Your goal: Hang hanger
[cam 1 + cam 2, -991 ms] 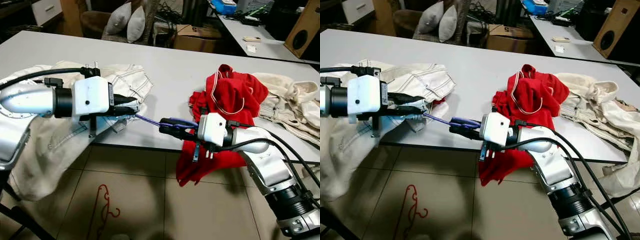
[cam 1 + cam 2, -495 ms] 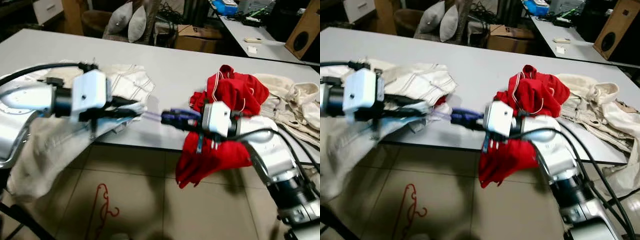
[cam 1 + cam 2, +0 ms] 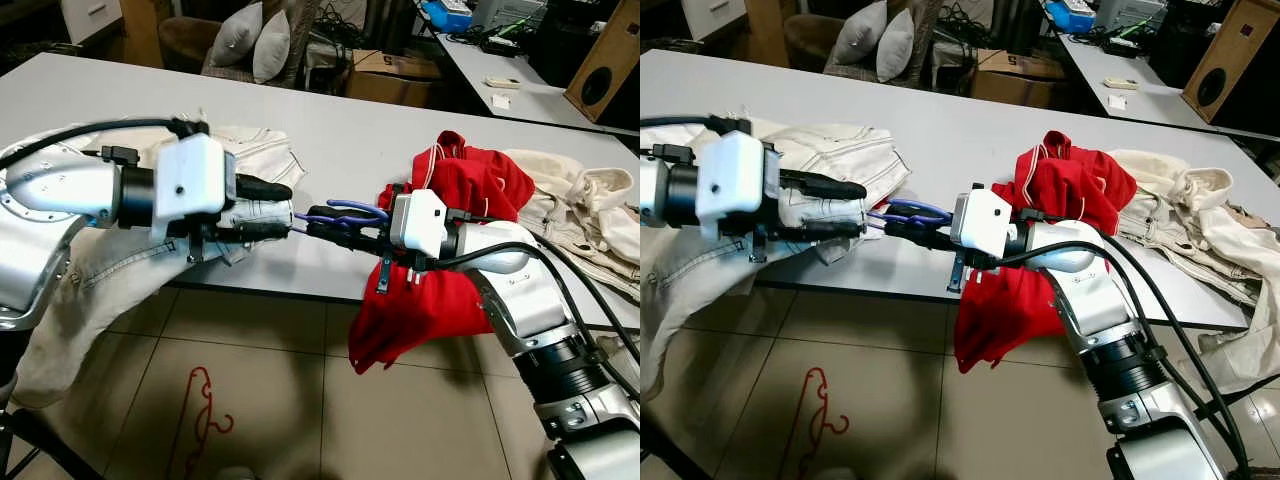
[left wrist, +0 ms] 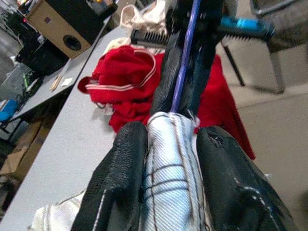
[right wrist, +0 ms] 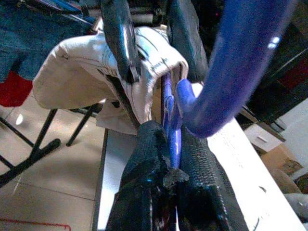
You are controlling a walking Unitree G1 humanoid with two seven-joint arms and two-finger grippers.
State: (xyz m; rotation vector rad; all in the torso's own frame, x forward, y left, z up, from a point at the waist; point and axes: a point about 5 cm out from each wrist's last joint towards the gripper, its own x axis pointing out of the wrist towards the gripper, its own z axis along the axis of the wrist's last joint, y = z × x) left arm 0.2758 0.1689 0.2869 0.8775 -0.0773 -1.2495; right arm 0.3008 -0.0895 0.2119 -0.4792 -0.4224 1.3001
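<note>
Gripping the purple hanger (image 3: pixel 345 212) tight, the right gripper (image 3: pixel 318 222) meets the left gripper (image 3: pixel 280 208), open around white cloth (image 4: pixel 168 163). Red clothes (image 3: pixel 470 190) lie behind the hanger.

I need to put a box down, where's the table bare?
The far half of the table is bare, behind the white garment and the red garment. A narrow bare strip runs between those two. It is crowded at the near edge, where both grippers meet on the blue hanger, and on the right, with the cream clothes.
</note>
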